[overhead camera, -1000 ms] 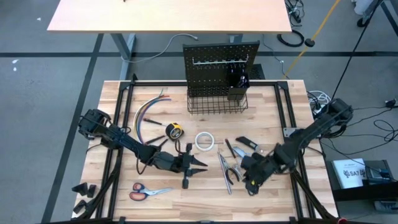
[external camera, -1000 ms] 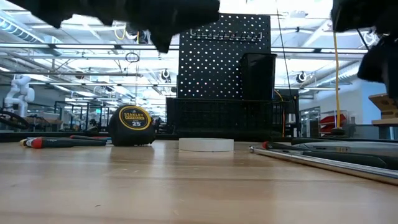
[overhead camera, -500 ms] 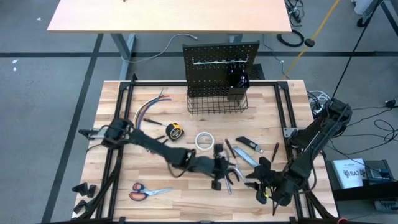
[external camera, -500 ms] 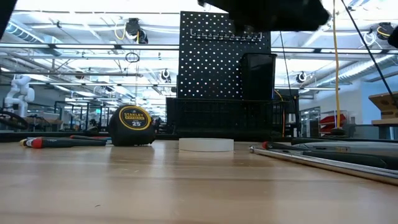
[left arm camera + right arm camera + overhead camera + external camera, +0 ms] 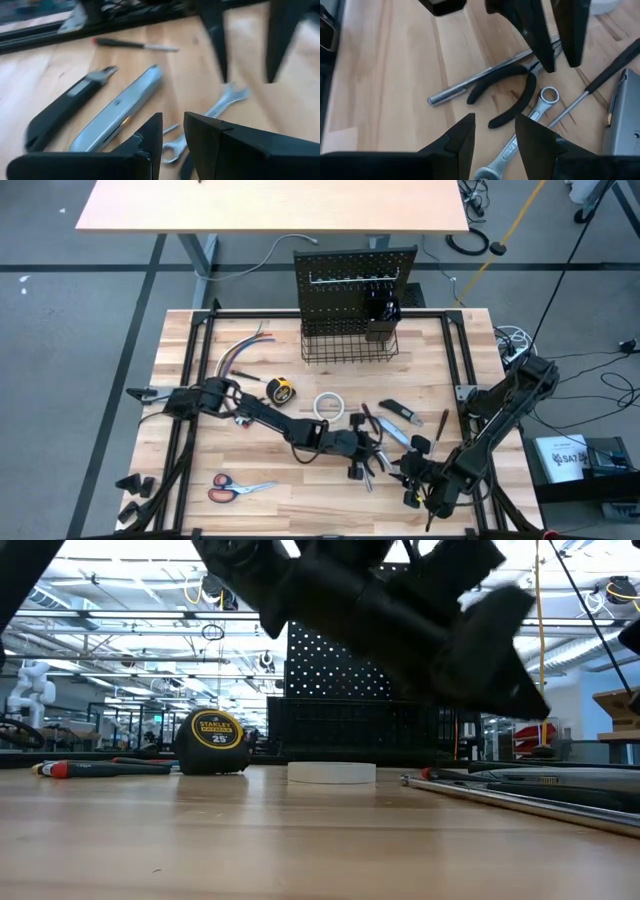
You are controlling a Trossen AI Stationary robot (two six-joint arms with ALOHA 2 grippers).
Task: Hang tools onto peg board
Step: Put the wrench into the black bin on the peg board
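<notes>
The tools lie flat on the table: black-handled pliers (image 5: pixel 512 95), a silver wrench (image 5: pixel 520 142), a silver knife (image 5: pixel 117 112), a black knife (image 5: pixel 65 105) and a screwdriver (image 5: pixel 132 45). My left gripper (image 5: pixel 366 457) hovers over this cluster, its fingers (image 5: pixel 172 132) a narrow gap apart with nothing between them. My right gripper (image 5: pixel 410 480) stands open just to the cluster's near right and points at the pliers. The peg board (image 5: pixel 355 280) stands upright at the far edge, with its wire basket (image 5: pixel 348 345) in front.
A yellow tape measure (image 5: pixel 282 391), a white tape roll (image 5: pixel 329 406) and a bundle of coloured wires (image 5: pixel 240 355) lie left of centre. Orange-handled scissors (image 5: pixel 235 488) lie near the front left. A black frame rail (image 5: pixel 470 410) runs along the table's right side.
My left gripper has swept toward the table's right edge and sunk, from beside the tape measure to above the tool cluster. My right gripper has sunk a little and rolled, and now points at the pliers. No tool has moved.
</notes>
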